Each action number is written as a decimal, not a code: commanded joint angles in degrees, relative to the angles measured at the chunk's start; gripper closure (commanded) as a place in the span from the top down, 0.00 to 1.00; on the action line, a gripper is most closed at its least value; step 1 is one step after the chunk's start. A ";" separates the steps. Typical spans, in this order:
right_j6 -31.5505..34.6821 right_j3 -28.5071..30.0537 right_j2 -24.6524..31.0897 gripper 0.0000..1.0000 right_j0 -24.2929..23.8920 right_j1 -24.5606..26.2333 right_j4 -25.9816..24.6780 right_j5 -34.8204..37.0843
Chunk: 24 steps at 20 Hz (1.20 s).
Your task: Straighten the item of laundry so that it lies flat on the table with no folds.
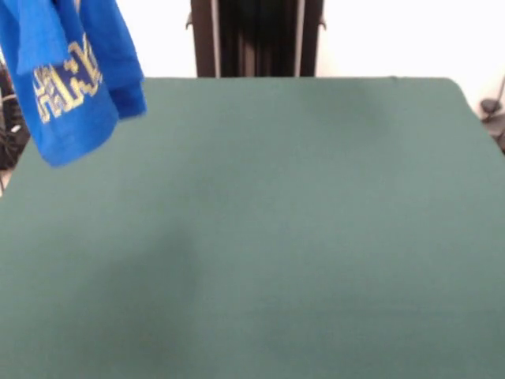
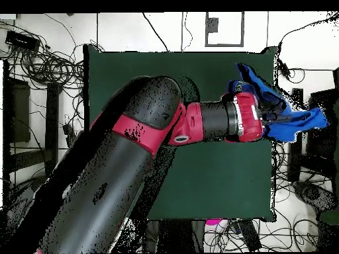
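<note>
The blue T-shirt (image 1: 71,87) hangs bunched in the air over the table's far left corner in the front view, with yellow lettering showing on its folds. Its lower edge hangs high above the dark green table (image 1: 276,237). In the overhead view the shirt (image 2: 294,122) drapes around my gripper (image 2: 270,114) at the table's right edge (image 2: 268,185) and partly beyond it. The gripper holds the cloth and is partly hidden by it. The front view does not show the gripper.
My red and black arm (image 2: 198,122) reaches across the table top from the lower left in the overhead view. The black pedestal (image 1: 256,38) stands behind the far edge. Cables (image 2: 46,66) lie on the floor around the table.
</note>
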 commanded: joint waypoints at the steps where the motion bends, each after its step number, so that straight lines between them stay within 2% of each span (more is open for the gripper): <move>1: 7.63 6.72 15.51 0.00 -2.43 -6.46 15.16 -3.31; 7: 0.35 12.02 22.62 0.00 -5.17 -12.20 23.92 -7.26; 13: 0.00 10.35 20.85 0.00 -3.49 -12.53 24.44 -3.70; 24: -0.75 11.09 26.02 0.00 -4.50 -15.12 29.61 -3.53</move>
